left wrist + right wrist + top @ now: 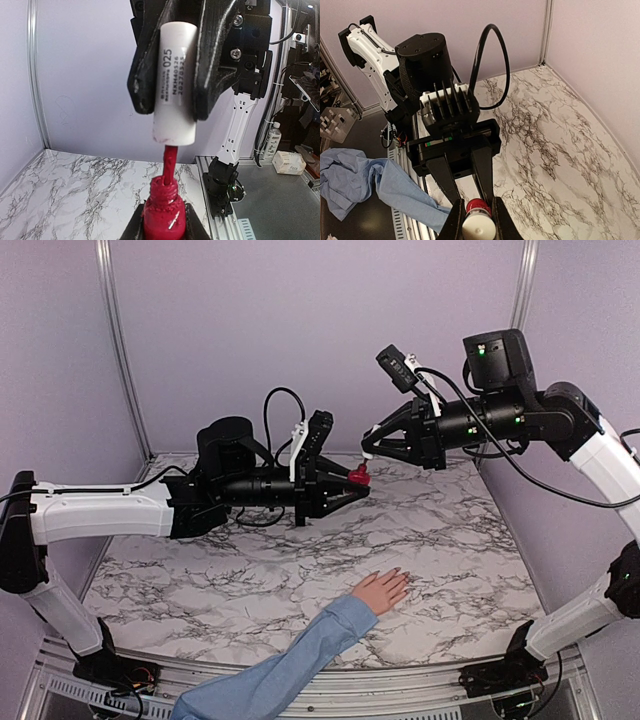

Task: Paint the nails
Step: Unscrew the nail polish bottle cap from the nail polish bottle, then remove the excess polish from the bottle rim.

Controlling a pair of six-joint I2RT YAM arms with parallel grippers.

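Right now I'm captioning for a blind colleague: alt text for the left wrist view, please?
The right gripper holds a white cap, its red brush stem reaching into the red polish bottle gripped by the left gripper, above a marble table.

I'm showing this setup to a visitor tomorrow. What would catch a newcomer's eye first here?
Mid-air above the marble table, the left pincer grips a small red polish bottle while the right pincer holds its white cap just above, the red-coated brush stem reaching into the neck. At the table's near edge a human hand in a light blue sleeve lies flat, apart from both arms.
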